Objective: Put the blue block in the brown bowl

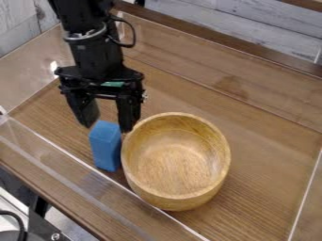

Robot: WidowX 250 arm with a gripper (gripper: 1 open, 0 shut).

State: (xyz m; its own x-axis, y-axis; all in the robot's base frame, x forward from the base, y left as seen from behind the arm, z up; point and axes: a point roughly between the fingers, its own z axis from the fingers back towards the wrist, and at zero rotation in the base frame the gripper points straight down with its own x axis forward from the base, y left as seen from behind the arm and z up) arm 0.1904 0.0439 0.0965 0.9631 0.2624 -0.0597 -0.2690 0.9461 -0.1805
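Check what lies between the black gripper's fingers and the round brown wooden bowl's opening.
The bowl's near rim, in the camera view.

The bowl (176,161) looks like smooth, light wood with visible grain. The block (105,146) looks smooth and matt.
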